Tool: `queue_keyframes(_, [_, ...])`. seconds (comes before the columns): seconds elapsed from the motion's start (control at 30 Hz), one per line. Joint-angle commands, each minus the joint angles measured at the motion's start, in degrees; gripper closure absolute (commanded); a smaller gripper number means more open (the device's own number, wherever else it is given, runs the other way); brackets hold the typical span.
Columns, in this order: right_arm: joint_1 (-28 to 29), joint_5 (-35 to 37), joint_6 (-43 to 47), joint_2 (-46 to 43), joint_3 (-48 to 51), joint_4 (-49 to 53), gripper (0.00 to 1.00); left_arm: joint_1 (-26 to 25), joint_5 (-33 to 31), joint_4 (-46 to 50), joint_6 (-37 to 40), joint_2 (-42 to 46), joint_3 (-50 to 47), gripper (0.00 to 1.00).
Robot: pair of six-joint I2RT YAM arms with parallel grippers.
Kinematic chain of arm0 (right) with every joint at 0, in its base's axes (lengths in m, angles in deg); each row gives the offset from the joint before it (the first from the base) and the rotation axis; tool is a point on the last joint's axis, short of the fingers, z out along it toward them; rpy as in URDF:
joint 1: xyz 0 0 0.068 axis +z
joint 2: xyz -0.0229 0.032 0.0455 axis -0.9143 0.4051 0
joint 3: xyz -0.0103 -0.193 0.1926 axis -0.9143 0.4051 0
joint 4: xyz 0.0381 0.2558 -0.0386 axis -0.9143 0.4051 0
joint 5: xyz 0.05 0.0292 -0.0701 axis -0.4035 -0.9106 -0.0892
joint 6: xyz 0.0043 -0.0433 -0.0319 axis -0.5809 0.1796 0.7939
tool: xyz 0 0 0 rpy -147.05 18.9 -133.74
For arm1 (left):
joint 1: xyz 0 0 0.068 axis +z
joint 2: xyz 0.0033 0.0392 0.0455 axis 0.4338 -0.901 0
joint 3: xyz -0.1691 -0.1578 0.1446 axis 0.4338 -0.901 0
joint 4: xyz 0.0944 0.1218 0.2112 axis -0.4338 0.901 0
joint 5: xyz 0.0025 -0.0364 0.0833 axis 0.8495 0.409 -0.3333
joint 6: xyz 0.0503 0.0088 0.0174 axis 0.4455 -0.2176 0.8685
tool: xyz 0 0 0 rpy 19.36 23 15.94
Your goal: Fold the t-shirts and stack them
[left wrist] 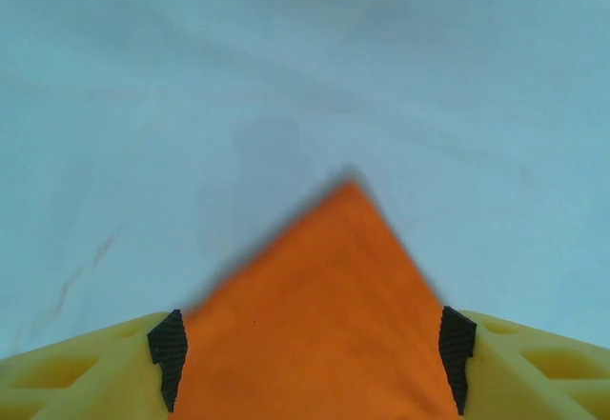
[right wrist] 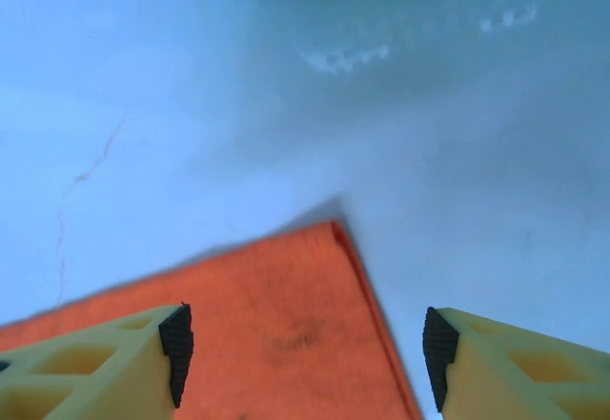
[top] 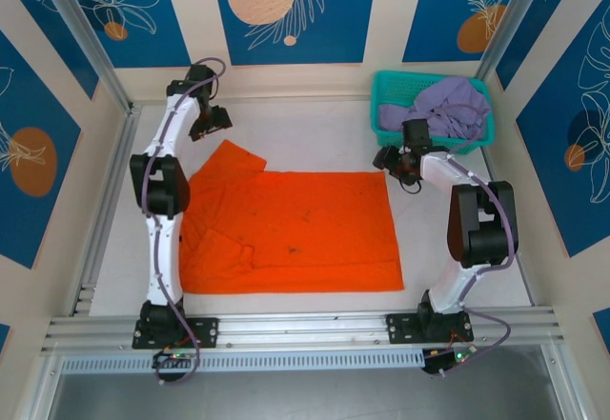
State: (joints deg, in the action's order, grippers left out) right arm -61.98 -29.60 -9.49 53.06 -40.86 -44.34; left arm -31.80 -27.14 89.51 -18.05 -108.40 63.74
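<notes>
Folding is barely starting: the orange t-shirt (top: pixel 295 230) is lying spread, with left gripper (top: pixel 210 123) and right gripper (top: pixel 393 160) hovering released above its far corners (lavender t-shirt (top: pixel 448 106) is waiting in the teal basket (top: pixel 385 85)).

No text, label, brand or number can be read anywhere

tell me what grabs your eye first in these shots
The bright orange t-shirt spread out across the middle of the white table dominates. Next comes the lavender t-shirt, bunched in the teal mesh basket at the far right corner. The left tool and right tool each hang open over a far corner of the orange shirt.
</notes>
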Motion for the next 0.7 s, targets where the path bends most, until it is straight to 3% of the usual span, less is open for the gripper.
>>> queue_keyframes(0.0, [-0.2,-4.7,3.4,1.4,-1.6,-3.4,0.33,0.1,-1.7,4.5,5.4,-7.8,10.1,0.3])
queue_keyframes(0.27, [0.3,-4.3,4.5,4.7,-3.7,-3.6,0.38,-0.3,-0.1,-1.0,9.5,-14.4,11.8,0.35])
queue_keyframes(0.67, [-0.8,-3.1,2.3,6.6,-3.2,-3.7,0.43,-2.4,1.4,-3.1,10.7,-16.4,11.8,0.48])
